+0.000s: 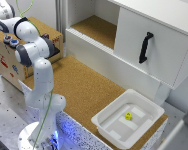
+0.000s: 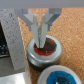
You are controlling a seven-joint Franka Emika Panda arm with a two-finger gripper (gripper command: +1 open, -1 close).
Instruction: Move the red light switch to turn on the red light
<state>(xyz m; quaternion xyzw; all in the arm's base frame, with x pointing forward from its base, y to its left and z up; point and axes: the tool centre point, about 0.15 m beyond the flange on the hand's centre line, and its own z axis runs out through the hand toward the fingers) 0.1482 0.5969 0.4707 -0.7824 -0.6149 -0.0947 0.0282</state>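
At the exterior view's left stands the wooden box (image 1: 11, 60) that carries the controls, and I use it as my landmark. My arm (image 1: 38, 75) rises from its base just in front of the box and bends back over the box's top, so my wrist hangs above the buttons there; from that camera my fingers are hidden behind my own links.

The wrist view shows what matters. My gripper (image 2: 40, 34) points straight down onto the red light switch (image 2: 44, 50), a red disc in a grey ring on top of the box. The fingers (image 2: 31, 21) are drawn in to a narrow gap and their tips meet the red face or sit just above it; I hold nothing. I judge that they are narrowed so as to act as one stiff tip for pressing or nudging the switch. A blue button (image 2: 61, 76) sits just beside the red one, so I must stay centred.

Farther right of the box lies the cork tabletop (image 1: 84, 85), then the white tray (image 1: 105, 123) with a small yellow block (image 1: 128, 116), well apart from my work.
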